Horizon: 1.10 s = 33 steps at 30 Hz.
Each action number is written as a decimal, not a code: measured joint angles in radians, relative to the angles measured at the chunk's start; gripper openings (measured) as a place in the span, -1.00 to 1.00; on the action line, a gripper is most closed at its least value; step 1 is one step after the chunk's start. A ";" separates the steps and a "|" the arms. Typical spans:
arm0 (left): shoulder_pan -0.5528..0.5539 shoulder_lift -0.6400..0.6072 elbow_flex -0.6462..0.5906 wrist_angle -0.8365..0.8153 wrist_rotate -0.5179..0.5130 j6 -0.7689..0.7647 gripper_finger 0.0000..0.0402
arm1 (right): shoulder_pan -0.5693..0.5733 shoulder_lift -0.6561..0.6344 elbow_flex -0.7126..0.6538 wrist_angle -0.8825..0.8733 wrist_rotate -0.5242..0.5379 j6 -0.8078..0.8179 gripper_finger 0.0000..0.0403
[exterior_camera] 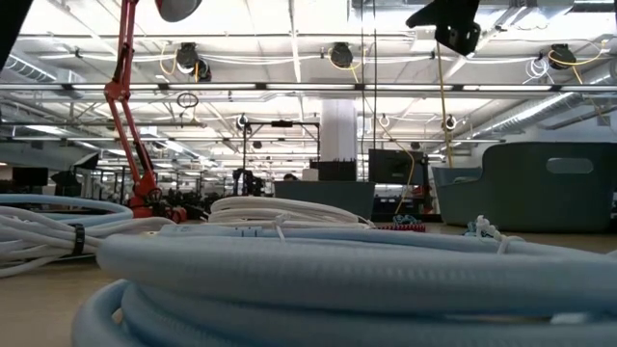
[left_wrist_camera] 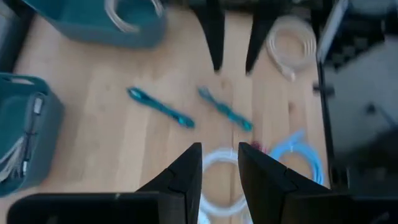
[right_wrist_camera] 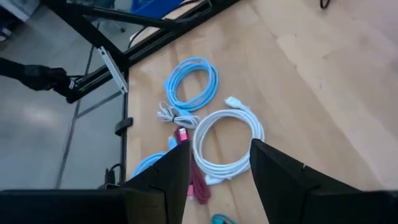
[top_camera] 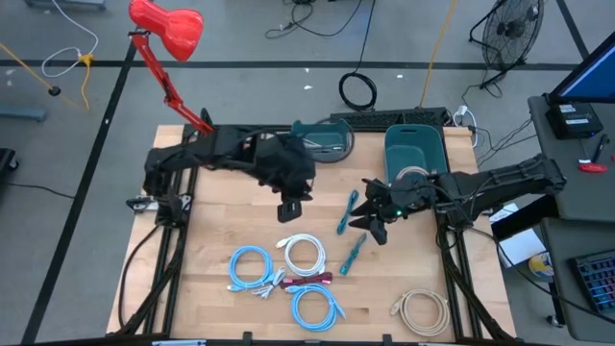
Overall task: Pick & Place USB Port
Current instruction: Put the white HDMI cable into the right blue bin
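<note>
Several coiled USB cables lie flat on the wooden table: a white coil (top_camera: 303,252) (right_wrist_camera: 227,140), two blue coils (top_camera: 250,267) (top_camera: 315,308), a red cable (top_camera: 307,281) and a beige coil (top_camera: 421,312). Two teal cables (top_camera: 348,211) (top_camera: 353,252) lie stretched out beside them. My left gripper (top_camera: 293,207) (left_wrist_camera: 221,165) hangs open above the table's middle, with the white coil (left_wrist_camera: 221,183) below it. My right gripper (top_camera: 375,226) (right_wrist_camera: 214,165) is open too, raised over the teal cables, facing the coils. Neither holds anything.
A teal bin (top_camera: 415,149) holding a pale coil stands at the far right. A rectangular teal container (top_camera: 322,139) sits at the far middle, and a red lamp (top_camera: 168,29) rises at the far left. Bare wood (top_camera: 202,250) lies on the left side.
</note>
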 joint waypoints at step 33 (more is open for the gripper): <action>-0.180 -0.116 -0.565 0.407 -0.364 -0.376 -0.89 | -0.012 -0.112 0.000 0.014 -0.016 -0.116 -0.23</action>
